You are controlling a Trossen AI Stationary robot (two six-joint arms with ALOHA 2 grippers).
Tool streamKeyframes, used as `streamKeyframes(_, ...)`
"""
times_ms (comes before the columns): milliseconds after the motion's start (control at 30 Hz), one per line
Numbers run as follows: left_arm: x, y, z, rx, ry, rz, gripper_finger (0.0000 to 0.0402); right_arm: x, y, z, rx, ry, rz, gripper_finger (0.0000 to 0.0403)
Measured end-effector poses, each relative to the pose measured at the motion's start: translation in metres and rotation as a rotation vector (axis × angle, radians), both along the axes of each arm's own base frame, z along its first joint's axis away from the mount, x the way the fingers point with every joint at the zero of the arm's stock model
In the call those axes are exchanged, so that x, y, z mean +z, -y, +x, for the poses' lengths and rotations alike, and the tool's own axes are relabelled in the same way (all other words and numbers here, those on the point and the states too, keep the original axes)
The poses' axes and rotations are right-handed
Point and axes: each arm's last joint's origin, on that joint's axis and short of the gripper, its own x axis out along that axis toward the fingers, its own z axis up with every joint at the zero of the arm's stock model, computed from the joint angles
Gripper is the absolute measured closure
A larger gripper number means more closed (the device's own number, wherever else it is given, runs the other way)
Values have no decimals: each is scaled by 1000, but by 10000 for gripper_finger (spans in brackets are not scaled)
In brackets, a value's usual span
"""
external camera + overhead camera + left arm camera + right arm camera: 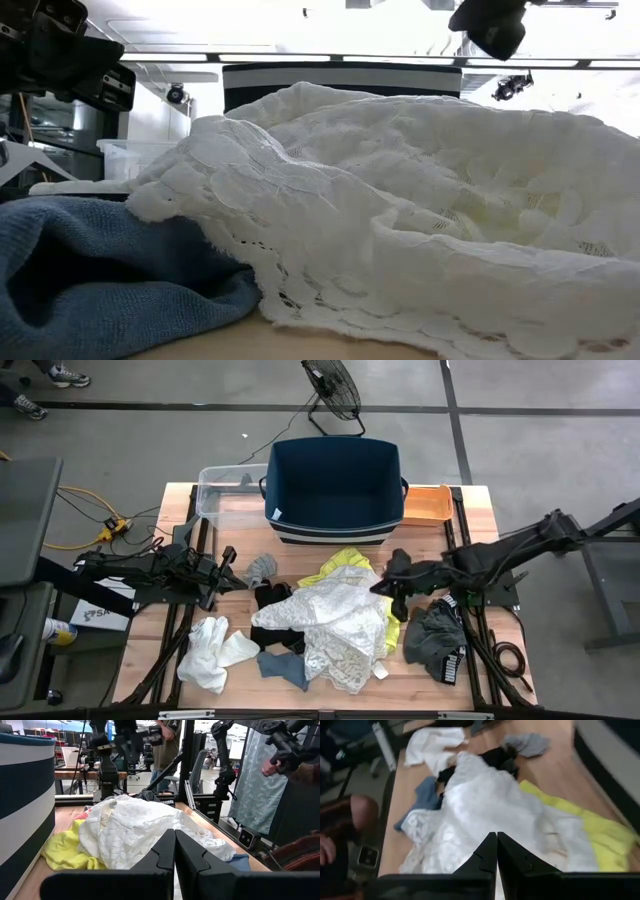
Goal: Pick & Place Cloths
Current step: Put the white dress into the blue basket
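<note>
- Cloths lie heaped at centre and lower centre of the high view, on the pale wooden table [180, 510]: a white lace fabric sheet [340, 625] uppermost, a neon yellow shirt [350, 563] showing from under its upper edge, black socks [272, 598] at its left edge.
- Outliers: white socks [212, 653] at lower left, a blue sock [283, 668] below the heap, a grey sock [262, 569] at upper left of it, dark grey shorts [432, 635] at lower right.
- Deep navy plastic tub [335, 485] stands at upper centre, above the heap and apparently empty.
- Right gripper [383, 588] hangs at the heap's right edge, over the lace and shirt; it is the nearer. Lace's long axis runs roughly upper right to lower left.
- Left gripper [233, 568] sits left of the heap, just beside the grey sock.
- Jaws of both are pressed together, holding nothing and touching no cloth.
- Judgement: the right jaws must part before descending on the lace.
</note>
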Motion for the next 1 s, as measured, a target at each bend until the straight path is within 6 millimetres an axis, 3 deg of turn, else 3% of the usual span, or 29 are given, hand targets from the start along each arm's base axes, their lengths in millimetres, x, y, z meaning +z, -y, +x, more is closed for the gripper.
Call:
streamKeyframes(300,0,0,0,0,0,0,400,-7,-9,24,29,62,108,399)
streamKeyframes(733,0,0,0,0,0,0,400,-12,-14,27,175,44,29,396)
streamKeyframes(867,0,0,0,0,0,0,400,-23,-16,33,210,3,-23,366)
streamKeyframes(1000,0,0,0,0,0,0,400,-38,-19,41,230,-52,-54,300)
